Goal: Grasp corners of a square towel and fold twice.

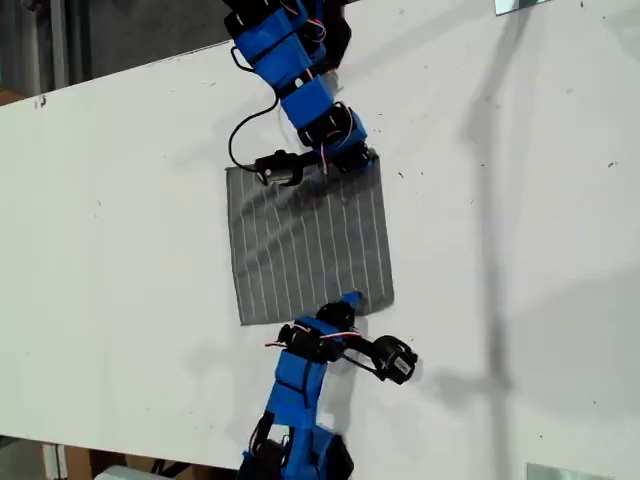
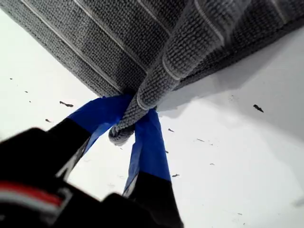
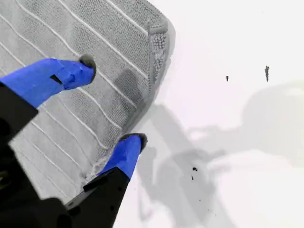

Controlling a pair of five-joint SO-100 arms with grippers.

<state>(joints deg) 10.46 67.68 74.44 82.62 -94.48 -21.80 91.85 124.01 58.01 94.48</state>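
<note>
So the towel is lying mostly flat on the white table, roughly in the middle of the exterior view, stripes running top to bottom. My first gripper is clamped right down on one of the corners. In the first wrist view the blue fingers are squeezed together with a bunched nub of grey cloth poking out between them, and the cloth there is pulled up off the table into a little ridge. In the exterior view that looks like the arm coming in from the top, at the towel's upper corner on the exterior view's right. My second gripper is spread wide and has nothing in it. One fingertip sits over the striped cloth, and the other is right at the hemmed edge, with a rounded corner just beyond the tips. In the exterior view it's the lower arm, at the towel's bottom edge near the exterior view's right.
</note>
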